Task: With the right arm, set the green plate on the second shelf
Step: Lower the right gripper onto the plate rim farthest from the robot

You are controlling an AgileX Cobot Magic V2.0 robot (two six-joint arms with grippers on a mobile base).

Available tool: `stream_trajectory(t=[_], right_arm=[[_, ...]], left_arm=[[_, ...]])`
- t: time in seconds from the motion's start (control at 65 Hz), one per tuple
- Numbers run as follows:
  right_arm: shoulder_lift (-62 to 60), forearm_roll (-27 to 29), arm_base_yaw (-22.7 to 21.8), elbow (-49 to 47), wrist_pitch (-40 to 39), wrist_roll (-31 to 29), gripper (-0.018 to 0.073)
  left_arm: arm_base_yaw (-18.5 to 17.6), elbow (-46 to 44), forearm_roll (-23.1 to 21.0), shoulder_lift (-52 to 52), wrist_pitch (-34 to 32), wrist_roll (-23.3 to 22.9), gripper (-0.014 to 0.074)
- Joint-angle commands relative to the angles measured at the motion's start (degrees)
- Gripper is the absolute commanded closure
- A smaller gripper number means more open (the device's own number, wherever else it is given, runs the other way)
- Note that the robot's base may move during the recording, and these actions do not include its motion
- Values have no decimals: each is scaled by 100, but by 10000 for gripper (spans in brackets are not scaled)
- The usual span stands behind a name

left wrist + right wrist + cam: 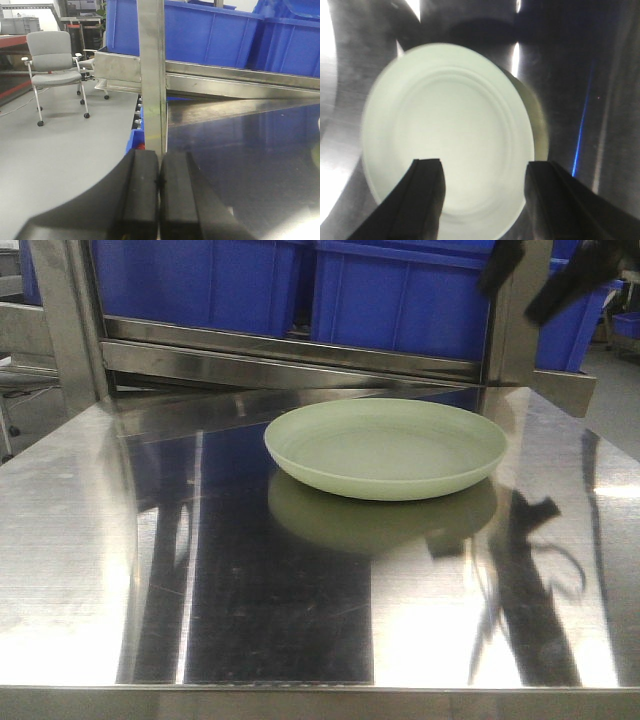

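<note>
Polished steel tabletop [90,570] is seen up front. One green plate [385,448] is set flat on it, right of centre. Right gripper [482,167] is held over the plate, its two fingers spread apart. Left gripper [160,160] is pressed closed on nothing. Blue bins [200,35] are shelved behind.

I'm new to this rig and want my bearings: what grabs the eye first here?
The green plate sits on the mirror-like steel surface, right of centre. The right end effector hangs open over it, seen from the wrist view, and blue bins fill the shelf behind.
</note>
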Motion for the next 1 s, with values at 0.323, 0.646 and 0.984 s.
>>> stream_trajectory(t=[0.323, 0.646, 0.984], right_arm=[[-127, -412, 335, -76, 492, 70, 69], [-147, -555, 380, 857, 432, -100, 71], [-136, -557, 461, 857, -1, -100, 71]], left_arm=[[-45, 240, 3, -79, -483, -8, 466], [-45, 240, 3, -79, -483, -8, 466], [-45, 240, 3, -79, -483, -8, 466]])
